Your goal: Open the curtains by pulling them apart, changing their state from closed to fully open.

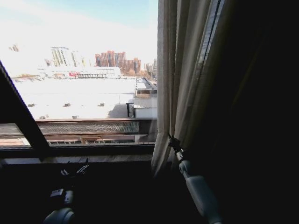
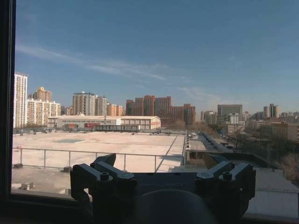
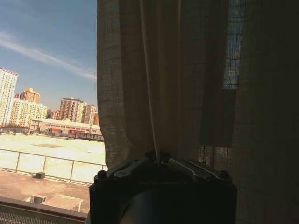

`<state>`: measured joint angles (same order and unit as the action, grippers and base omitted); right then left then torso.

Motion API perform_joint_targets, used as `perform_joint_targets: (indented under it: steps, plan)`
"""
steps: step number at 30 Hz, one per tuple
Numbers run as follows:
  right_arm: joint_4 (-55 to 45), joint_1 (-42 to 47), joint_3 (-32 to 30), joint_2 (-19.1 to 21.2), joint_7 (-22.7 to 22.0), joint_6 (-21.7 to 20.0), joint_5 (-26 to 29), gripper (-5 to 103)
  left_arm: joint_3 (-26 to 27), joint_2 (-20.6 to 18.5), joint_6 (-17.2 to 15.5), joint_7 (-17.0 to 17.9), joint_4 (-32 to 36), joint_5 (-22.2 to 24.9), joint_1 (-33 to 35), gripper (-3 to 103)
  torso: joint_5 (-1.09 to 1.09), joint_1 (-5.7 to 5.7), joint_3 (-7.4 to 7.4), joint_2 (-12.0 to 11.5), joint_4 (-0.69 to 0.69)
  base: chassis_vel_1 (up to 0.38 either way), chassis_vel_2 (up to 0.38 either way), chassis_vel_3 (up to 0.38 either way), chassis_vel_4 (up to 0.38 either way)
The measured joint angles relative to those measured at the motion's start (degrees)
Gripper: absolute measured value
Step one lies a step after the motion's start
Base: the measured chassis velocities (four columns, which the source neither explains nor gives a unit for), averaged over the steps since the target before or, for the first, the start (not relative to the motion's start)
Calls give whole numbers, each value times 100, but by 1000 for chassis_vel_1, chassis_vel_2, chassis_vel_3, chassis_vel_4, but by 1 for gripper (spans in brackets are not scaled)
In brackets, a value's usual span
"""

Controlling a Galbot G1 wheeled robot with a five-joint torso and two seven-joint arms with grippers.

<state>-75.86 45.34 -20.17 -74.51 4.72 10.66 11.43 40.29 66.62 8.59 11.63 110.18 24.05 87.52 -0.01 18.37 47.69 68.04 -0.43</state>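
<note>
Curtains [image 1: 180,74]: we find them gathered at the right of the window [image 1: 79,70], hanging with their long axis vertical, pleats running straight up and down, lower edge near the sill [image 1: 74,159]. Right end effector [image 1: 174,143]: clenched on a fold of the curtains near the lower edge. Left end effector [image 1: 74,171]: low before the sill, fingers [image 2: 103,175] spread, released, facing the bare glass.

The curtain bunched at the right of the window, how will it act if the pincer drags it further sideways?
The curtain hangs in deep soft folds, so it will probably flop and gather, not slide stiffly. Its loose weave lets light through, suggesting it is light. The right pincer looks pinched shut on a fold, so thin cloth might slip free.
</note>
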Motion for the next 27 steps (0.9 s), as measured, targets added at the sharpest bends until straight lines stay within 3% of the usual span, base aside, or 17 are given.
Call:
perform_joint_targets:
  steps: [9,12,14,17,27]
  plan:
    - [16,-6,28,-3,-29,112,-352,0,-1,1,0,-6,2,0,0,100,5,0,0,0,-4,-164,-191,175,167]
    - [122,-85,27,-16,-197,99,-506,0,-1,0,0,-7,2,0,0,100,0,0,0,0,-1,0,0,0,0]
    - [303,-214,-19,-42,-434,27,-679,0,1,-1,0,-4,1,0,0,100,-6,0,0,0,7,48,69,-41,-32]
    - [473,-312,-102,-38,-612,-58,-797,0,4,-2,0,-1,1,0,0,100,0,0,0,0,8,67,89,-35,-31]
    - [1321,-781,-543,299,-1372,-232,-724,0,2,0,0,-3,1,0,0,100,2,0,0,0,-3,0,10,-3,-2]
